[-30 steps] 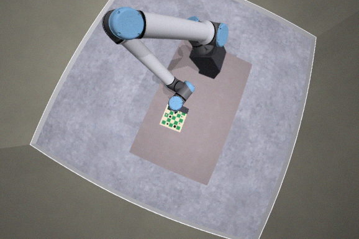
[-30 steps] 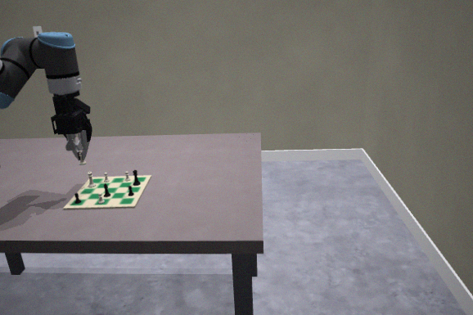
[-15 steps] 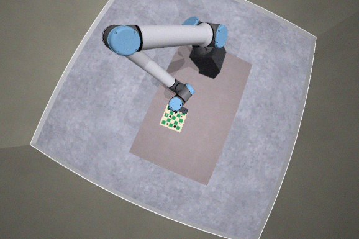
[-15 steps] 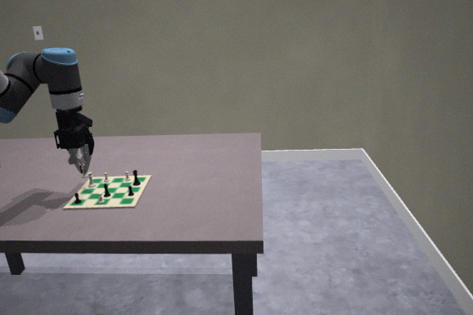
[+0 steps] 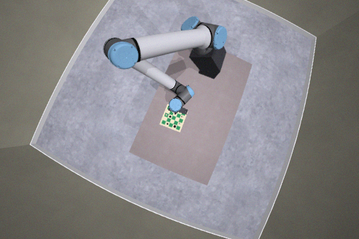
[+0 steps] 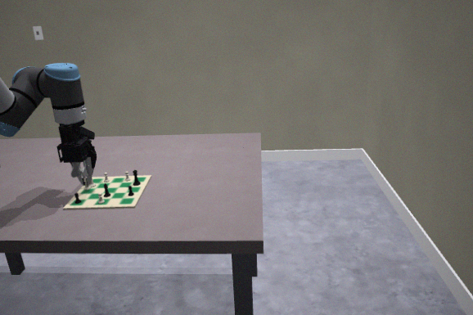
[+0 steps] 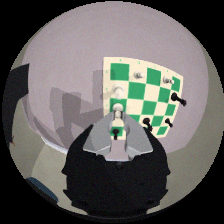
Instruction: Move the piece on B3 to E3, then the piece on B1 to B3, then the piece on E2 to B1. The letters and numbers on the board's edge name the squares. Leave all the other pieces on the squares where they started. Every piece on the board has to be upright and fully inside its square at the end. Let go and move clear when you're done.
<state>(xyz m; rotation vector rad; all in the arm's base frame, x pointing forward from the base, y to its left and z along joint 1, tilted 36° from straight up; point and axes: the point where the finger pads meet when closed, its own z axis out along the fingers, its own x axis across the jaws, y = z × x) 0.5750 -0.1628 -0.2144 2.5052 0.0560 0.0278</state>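
Note:
The green and cream chessboard [image 6: 110, 191] lies on the brown table; it also shows in the overhead view [image 5: 173, 120] and in the wrist view [image 7: 142, 97]. My gripper [image 6: 85, 181] is down at the board's far left corner and is shut on a small white piece [image 7: 117, 113]. The piece hangs upright between the fingertips, at the board's edge row. I cannot tell whether its base touches the board. Another white piece [image 7: 118, 92] stands one square beyond it. In the overhead view the wrist [image 5: 174, 105] hides the gripper.
Other pieces stand on the board: black ones [image 6: 136, 177], [image 6: 106, 191], [image 6: 130, 191], [image 6: 77, 198] and white ones [image 6: 127, 175], [image 6: 105, 177], [image 6: 101, 199]. The table's right edge [image 6: 261, 189] is far from the board. The arm's base [image 5: 207, 63] stands at the table's far end.

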